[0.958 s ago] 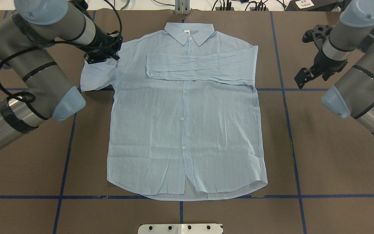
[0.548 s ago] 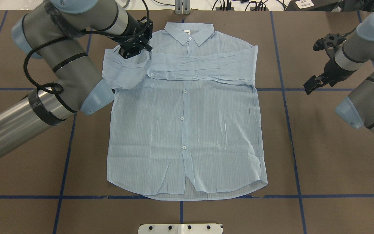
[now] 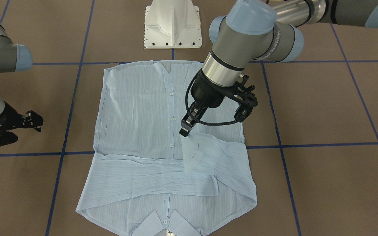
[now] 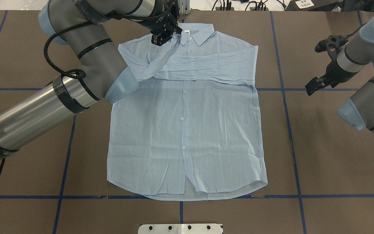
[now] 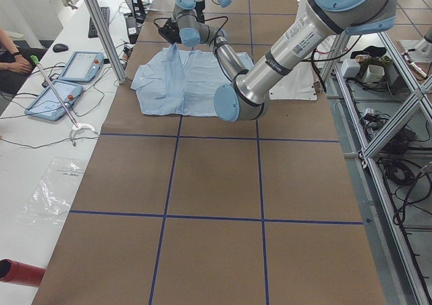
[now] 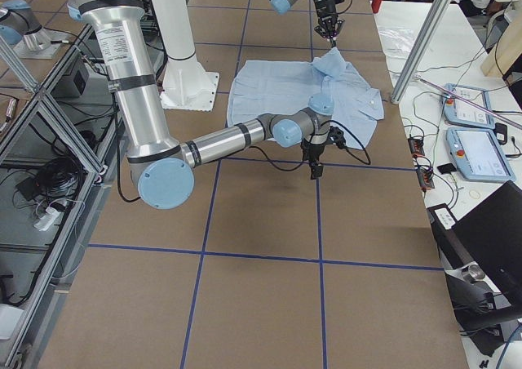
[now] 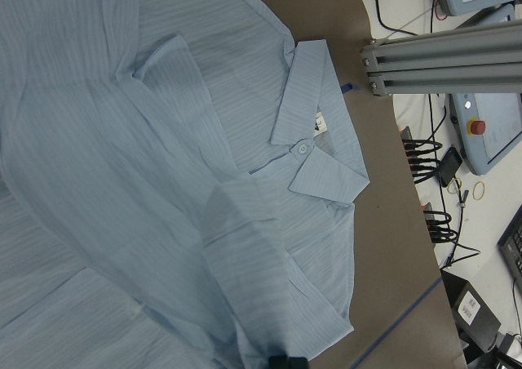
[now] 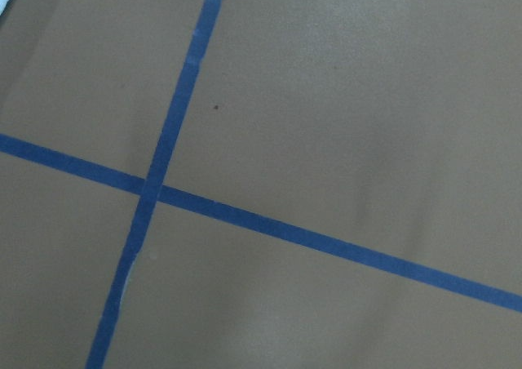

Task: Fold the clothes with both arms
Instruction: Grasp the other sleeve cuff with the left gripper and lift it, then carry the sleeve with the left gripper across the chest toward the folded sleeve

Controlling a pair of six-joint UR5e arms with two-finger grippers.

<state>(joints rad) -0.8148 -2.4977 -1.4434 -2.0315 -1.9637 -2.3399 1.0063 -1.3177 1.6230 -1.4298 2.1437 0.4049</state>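
One pale blue striped shirt (image 4: 187, 136) lies front-up in the middle of a brown table (image 4: 320, 162). Its collar (image 4: 189, 32) lies near the table's far edge. Its curved hem lies along a blue tape line (image 4: 44, 197), not far from the white base plate (image 4: 180, 228) on the robot's side.

The shirt has two sleeves. The folded sleeve (image 4: 206, 66) lies flat across the chest as a band from the shirt's right edge. The lifted sleeve (image 3: 208, 154) rises from the opposite shoulder to the left gripper (image 3: 185, 130). That gripper's fingers are closed on the sleeve's end, above the chest and near the collar. The cloth hangs from it in a loose twisted drape over the end of the folded sleeve.

Four small white buttons show: one at the collar and three down the front below the folded band.

There are two arms. The left arm (image 4: 44, 104) reaches across the shirt's left shoulder, and its blue elbow cap overlaps the shirt's side edge in the overhead view. The right arm (image 4: 368, 97) stays over bare table, well apart from the shirt's right edge. The right gripper (image 4: 313, 85) hovers near a crossing of tape lines. Its fingers are wide open and hold nothing.

Bare brown table lies along both long sides of the shirt.
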